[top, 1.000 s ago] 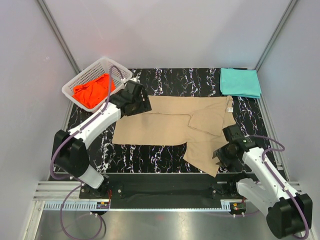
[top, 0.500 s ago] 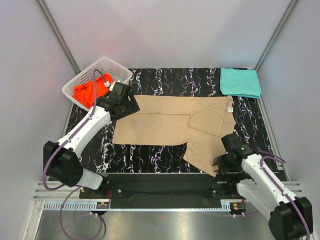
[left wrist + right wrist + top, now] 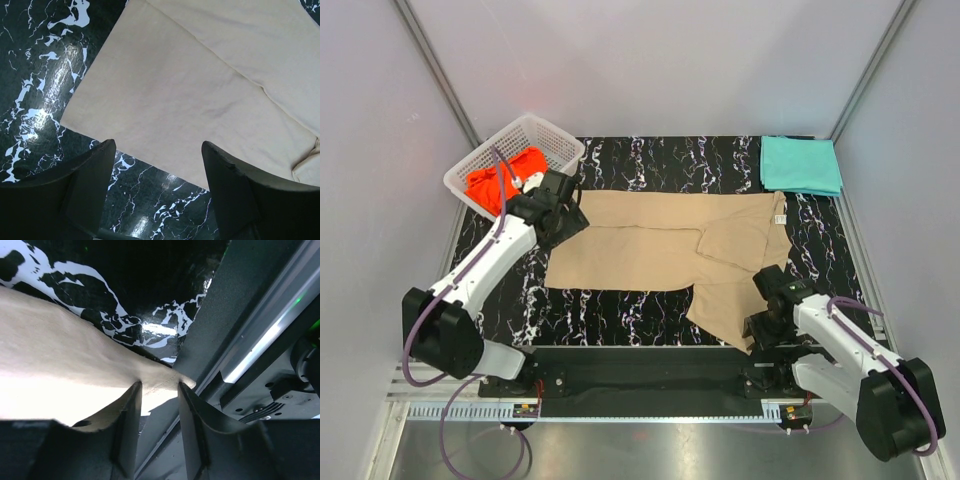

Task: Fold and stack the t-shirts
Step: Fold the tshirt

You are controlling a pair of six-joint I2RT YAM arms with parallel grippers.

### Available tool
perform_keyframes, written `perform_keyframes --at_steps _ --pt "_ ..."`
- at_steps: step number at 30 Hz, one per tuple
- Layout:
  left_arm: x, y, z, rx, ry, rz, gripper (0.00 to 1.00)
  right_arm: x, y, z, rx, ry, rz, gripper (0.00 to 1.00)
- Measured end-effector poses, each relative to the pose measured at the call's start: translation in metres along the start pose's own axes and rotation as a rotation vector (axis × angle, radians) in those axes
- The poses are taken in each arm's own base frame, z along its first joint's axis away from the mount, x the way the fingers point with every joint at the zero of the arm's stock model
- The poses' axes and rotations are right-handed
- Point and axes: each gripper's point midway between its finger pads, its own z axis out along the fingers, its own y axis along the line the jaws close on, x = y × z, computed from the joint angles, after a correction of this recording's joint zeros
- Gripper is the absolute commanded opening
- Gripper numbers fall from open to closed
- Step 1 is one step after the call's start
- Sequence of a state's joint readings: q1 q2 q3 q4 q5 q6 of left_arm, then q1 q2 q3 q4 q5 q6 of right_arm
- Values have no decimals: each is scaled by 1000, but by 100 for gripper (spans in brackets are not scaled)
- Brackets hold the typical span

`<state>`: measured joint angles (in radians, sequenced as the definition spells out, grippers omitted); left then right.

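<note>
**Item: tan t-shirt (image 3: 660, 250).** Plain beige cloth, laid flat across the middle of the black marble-veined table (image 3: 650, 310) in the top view. One long band is spread from centre left to upper right. A folded flap is lapped over it at right of centre, and a tail runs down to the lower right, ending in a corner at the table's near edge. A small white label is seen at the upper right end.

**Item: teal t-shirt (image 3: 801, 165).** Folded to a rectangle in the upper right corner of the table, well apart from the tan one.

**Item: orange-red t-shirt (image 3: 492, 185).** Bunched in the white lattice basket (image 3: 535, 130) at upper left.

**Left gripper (image 3: 157, 152).** The fingers (image 3: 75, 190) are spread wide with nothing between them, over the tan cloth's edge.

**Right gripper (image 3: 159, 390).** The fingers (image 3: 125, 430) are held partly apart. The tail's corner lies in the gap, over the metal rail, and is not seen to be pinched.

**Obscured.** The orange-red shirt is partly covered by the left arm and its cable. The tail's tip shows just beside the right gripper in the top view. Contact between fingers and cloth cannot be made out.

**Changes.** The left gripper has been drawn back to the left, but still covers the shirt's upper left corner in the top view. The right gripper has been brought down to the tail's corner. The lay of the cloth is unchanged.
</note>
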<state>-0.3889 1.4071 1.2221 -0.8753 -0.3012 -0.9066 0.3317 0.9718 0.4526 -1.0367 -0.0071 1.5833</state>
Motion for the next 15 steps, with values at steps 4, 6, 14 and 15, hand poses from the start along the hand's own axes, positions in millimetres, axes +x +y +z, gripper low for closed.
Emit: perform_keyframes --at_steps 4,6,14,15 --pt "8 14 1 -31 -1 -51 73 -3 2 2 0 -21 -5 37" --pt "13 26 2 -61 3 -80 73 -4 4 2 3 -28 -9 28" --pt "19 56 -11 -82 -60 -228 71 -8 8 1 -7 -62 -10 0" --pt "18 59 -13 -80 -73 -246 71 -9 8 1 -9 -67 -10 0"
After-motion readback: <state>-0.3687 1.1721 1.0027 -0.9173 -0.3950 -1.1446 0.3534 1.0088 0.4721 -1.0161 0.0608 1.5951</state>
